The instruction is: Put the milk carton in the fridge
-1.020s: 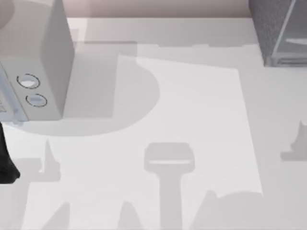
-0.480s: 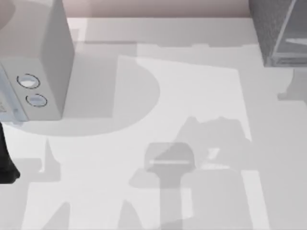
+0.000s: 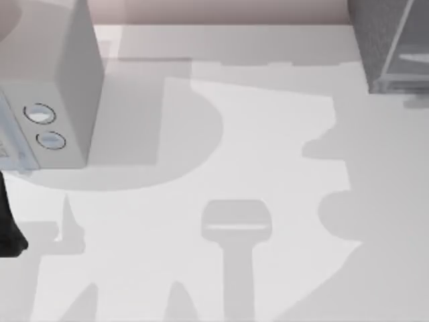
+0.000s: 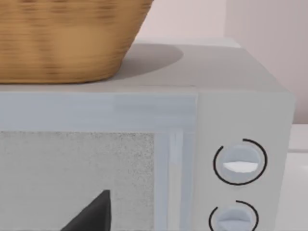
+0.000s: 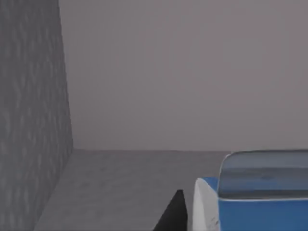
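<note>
At the table's left edge a dark piece of the left arm sits parked beside the microwave with its two round dials, and the left wrist view shows a wicker basket resting on the microwave's top, with one dark fingertip low before the door; how far that claw is spread, I cannot tell. Over at the far right corner stands the dark speckled fridge, and the right wrist view looks into a grey interior, speckled wall to one side, where the blue and white milk carton sits close against a dark fingertip just above the grey floor; whether that claw is clamped on it cannot be told.
</note>
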